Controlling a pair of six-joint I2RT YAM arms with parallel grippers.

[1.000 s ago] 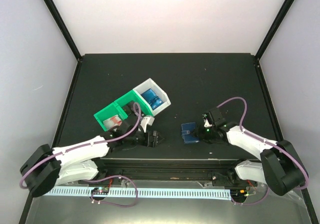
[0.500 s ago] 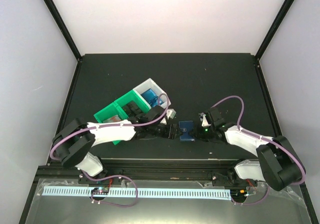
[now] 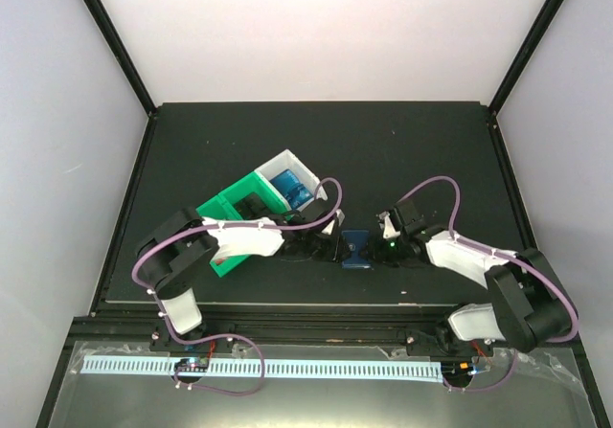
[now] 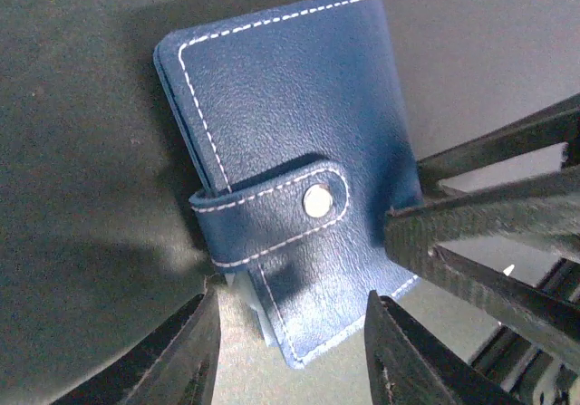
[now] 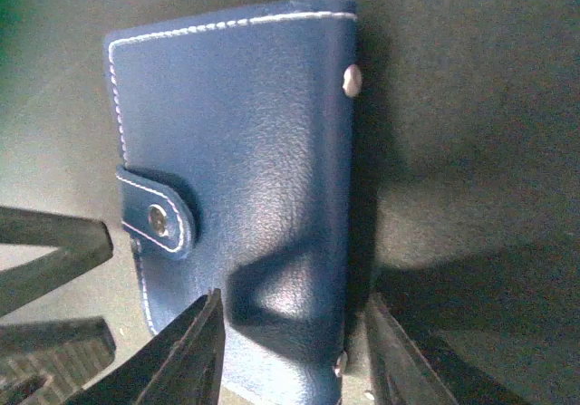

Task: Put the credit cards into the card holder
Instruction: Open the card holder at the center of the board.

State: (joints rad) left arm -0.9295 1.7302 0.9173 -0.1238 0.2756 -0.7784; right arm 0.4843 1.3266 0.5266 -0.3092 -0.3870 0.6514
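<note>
Fingers from both sides: left fingers (image 4: 186, 355) and right fingers (image 5: 186, 351) straddle the card holder (image 4: 290, 106) from opposite ends.

On the dark tabletop (image 3: 383, 150), near the front edge and just right of the green bin (image 3: 213, 206) and white bin (image 3: 297, 167), the card holder lies flat and shut. From above, only a sliver of its blue shows between the two wrists. The left arm (image 3: 239, 238) covers much of the green bin, so its contents are hard to make out. Blue card holders (image 3: 290, 189) peek out of the white bin. Each pair of fingers stands partway apart around the holder; whether either truly pinches it, I cannot tell, as shadow hides the contact. The clasp tab (image 4: 272, 210) is fastened with its snap (image 4: 316, 200), and the inside is hidden.
</note>
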